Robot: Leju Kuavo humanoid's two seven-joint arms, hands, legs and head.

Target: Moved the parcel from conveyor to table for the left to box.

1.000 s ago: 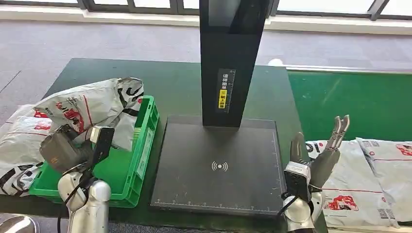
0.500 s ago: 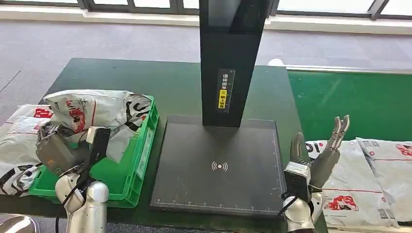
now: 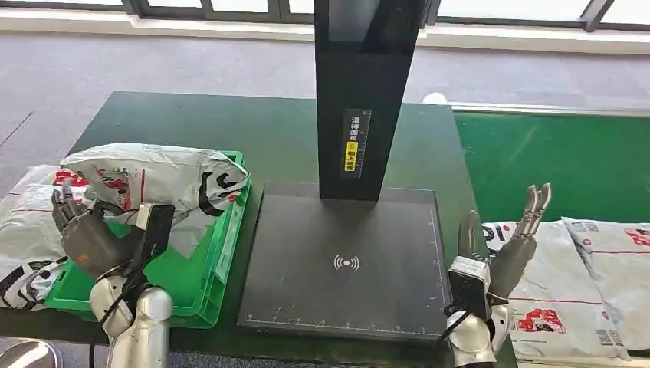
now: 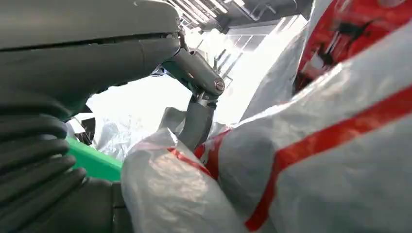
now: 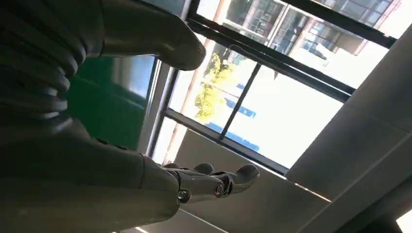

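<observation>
Nearly done: parcel [image 3: 153, 180] lies across green box [image 3: 230, 230] at table's 9 o'clock, left hand [image 3: 84, 234] fingers loose beside it, unclear if touching. Right hand [image 3: 502, 245] spread, empty; release left.

A black scanner stand [image 3: 366, 100] rises from a flat dark base plate [image 3: 345, 264] bearing a white wireless symbol [image 3: 346, 263]; a yellow-and-white label [image 3: 353, 142] sits on its column. Grey carpeted floor [image 3: 153, 65] lies beyond the dark green bench [image 3: 283, 146], with window frames [image 3: 230, 9] behind.
</observation>
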